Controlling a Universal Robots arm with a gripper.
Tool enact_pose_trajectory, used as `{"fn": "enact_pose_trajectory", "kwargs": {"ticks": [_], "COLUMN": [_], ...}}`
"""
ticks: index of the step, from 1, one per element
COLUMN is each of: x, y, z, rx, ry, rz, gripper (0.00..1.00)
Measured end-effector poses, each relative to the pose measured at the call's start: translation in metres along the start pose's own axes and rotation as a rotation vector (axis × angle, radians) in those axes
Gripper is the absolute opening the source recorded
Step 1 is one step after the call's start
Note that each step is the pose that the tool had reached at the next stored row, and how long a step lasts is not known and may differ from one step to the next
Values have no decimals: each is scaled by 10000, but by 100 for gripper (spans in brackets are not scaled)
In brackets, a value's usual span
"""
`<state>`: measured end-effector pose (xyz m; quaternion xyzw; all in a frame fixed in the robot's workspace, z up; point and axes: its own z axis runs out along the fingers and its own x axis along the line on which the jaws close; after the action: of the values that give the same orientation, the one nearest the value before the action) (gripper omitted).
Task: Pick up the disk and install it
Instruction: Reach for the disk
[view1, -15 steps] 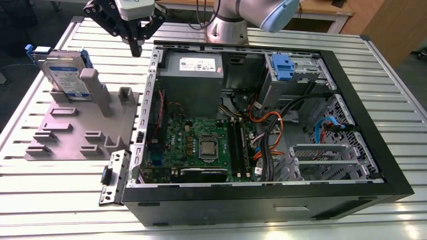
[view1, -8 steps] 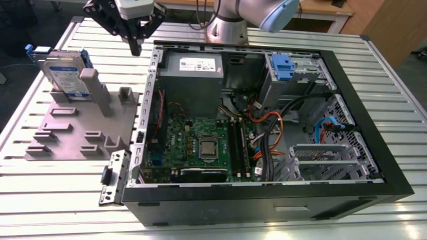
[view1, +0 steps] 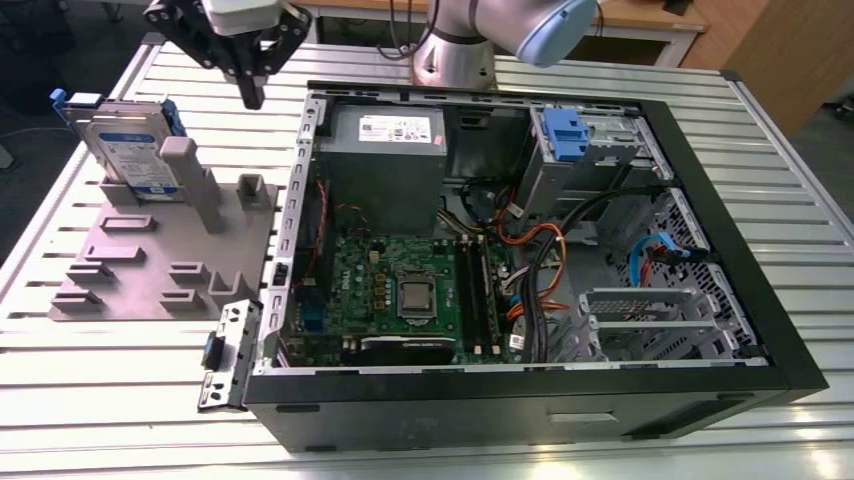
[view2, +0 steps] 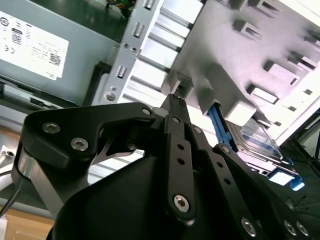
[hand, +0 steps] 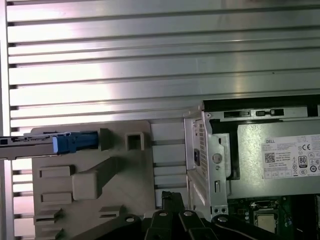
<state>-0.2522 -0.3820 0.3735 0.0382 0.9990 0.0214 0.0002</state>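
Gripper: the black gripper (view1: 251, 98) hangs fingers-down from the arm, above the table. The fingertips are drawn together into one point with nothing between them. Both wrist views show the same closed, empty tip (view2: 175, 100) (hand: 167, 196).

Disk, look: the disk (view1: 131, 150) is a flat silver rectangle with a white-and-blue label (view1: 142, 165) on its broad face. A blue plastic carrier bracket (hand: 75, 143) frames it. In the first wrist view it shows edge-on as a thin silver strip (hand: 27, 146) ending in the blue piece.

Disk, place: it stands upright on one edge in a grey holder (view1: 147, 275), with a grey post (view1: 187, 185) standing against its labelled face. It sits below the fingertips and off to one side of them, on the side away from the computer case, and nothing touches it. The second wrist view shows it past the fingers, behind the holder's blocks (view2: 260, 142).

Below the gripper: the strip of table between the holder and the case wall.

Other side of the gripper: an open black computer case (view1: 507, 405) lies on its side. The grey power-supply box (view1: 384, 150) is the part of it nearest the fingertips, and the green motherboard (view1: 400, 290) lies farther off.

Surface: a table (view1: 120, 385) of ribbed, silvery metal slats carries the holder, the case and the arm base (view1: 454, 62).

Room: wooden furniture (view1: 774, 50) stands beyond the far end of the table, and the floor (view1: 40, 70) past the disk's side is dark.
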Motion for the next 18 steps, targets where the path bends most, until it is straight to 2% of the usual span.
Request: {"fn": "enact_pose_trajectory", "kwargs": {"ticks": [3, 5, 18], "x": [96, 136, 149], "y": [-5, -7, -8], "z": [11, 15, 17], "rx": [-1, -1, -1], "ry": [0, 2, 4], "rz": [-2, -1, -1], "gripper": [11, 11, 11]}}
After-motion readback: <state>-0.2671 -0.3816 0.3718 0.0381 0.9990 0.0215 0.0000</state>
